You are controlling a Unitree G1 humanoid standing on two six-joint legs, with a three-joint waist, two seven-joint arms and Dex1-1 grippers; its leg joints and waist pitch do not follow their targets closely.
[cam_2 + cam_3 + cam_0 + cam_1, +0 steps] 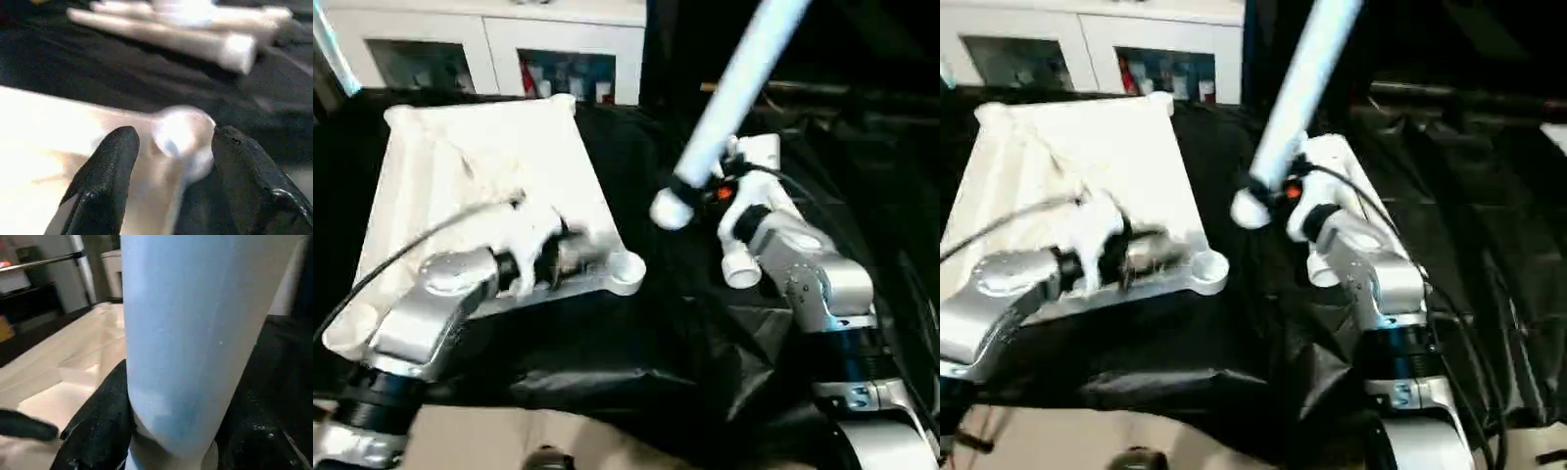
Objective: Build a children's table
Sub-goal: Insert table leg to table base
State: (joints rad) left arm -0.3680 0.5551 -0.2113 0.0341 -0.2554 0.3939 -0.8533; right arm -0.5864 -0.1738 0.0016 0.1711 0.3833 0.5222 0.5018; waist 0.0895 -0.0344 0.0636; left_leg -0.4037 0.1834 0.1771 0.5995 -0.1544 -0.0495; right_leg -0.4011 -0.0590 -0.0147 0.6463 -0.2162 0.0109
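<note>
Tabletop [499, 166], one white ribbed slab, lies underside up on the black cloth [636, 362], with a white cabinet [489, 44] behind it. I count one leg [734, 98] gripped in my right gripper [161, 431], tilted up and away, its rounded end near the slab's nearest corner socket [625, 272]. Further legs [186, 39] lie together on the cloth; I cannot count them. My left gripper [168, 161] reaches over the slab's near edge, fingers [105, 181] apart around that corner socket, not pinching it.
</note>
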